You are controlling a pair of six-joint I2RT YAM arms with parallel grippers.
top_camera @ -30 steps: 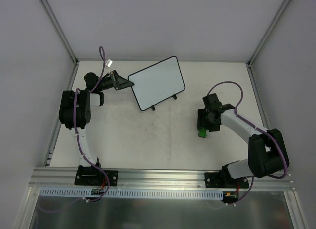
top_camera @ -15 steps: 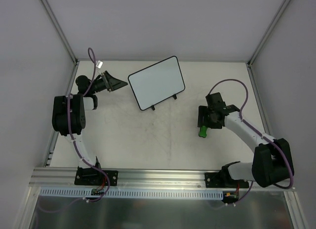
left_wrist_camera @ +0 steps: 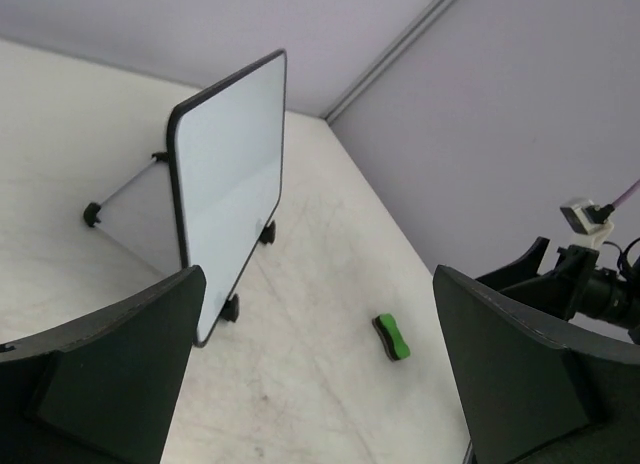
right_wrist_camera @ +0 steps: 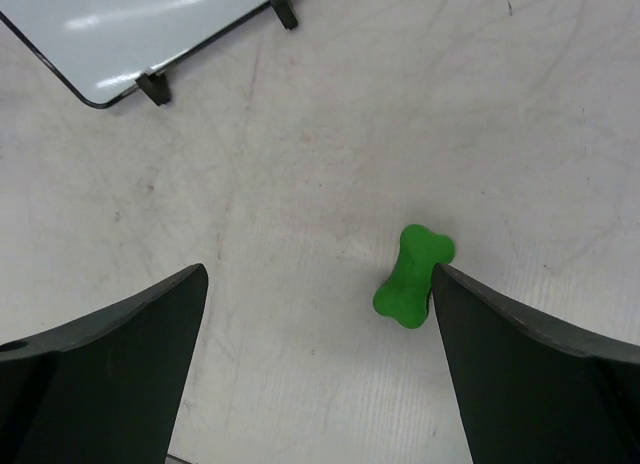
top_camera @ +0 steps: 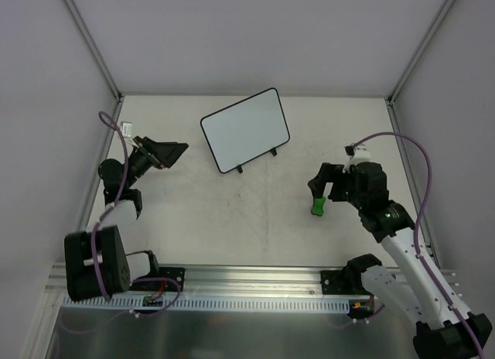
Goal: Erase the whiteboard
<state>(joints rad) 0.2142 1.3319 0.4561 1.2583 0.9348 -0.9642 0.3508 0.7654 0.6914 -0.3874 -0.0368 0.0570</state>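
Whiteboard (top_camera: 245, 131) check, swept left to right.

Left gripper (top_camera: 168, 152): released, jaws spread wide, nothing in them. It sits well apart from the board, at about its 9 o'clock, and faces it. From there the wrist camera takes in the whole board at a steep slant. Looks to me like a watching or standby pose, not a bracing one.

Board: around 12 o'clock on the counter (top_camera: 232, 227), standing on its two short black feet with a thin strut behind. It leans back so the face is angled up toward the arms, which suits a wiping stroke. Nothing is touching it. I can't make out any marks on the face in any view, so it is either clean or too faint to tell.

Green eraser (top_camera: 316, 207): lying flat on the counter at roughly 4 o'clock from the board, well apart from it.

Right gripper (top_camera: 326, 184): released and empty, just off the eraser's 12 o'clock. In the wrist view the eraser lies right beside one finger (right_wrist_camera: 530, 374); I can't tell if they touch.

My read is that the eraser is parked, and the next move depends on whether the face is really clean.
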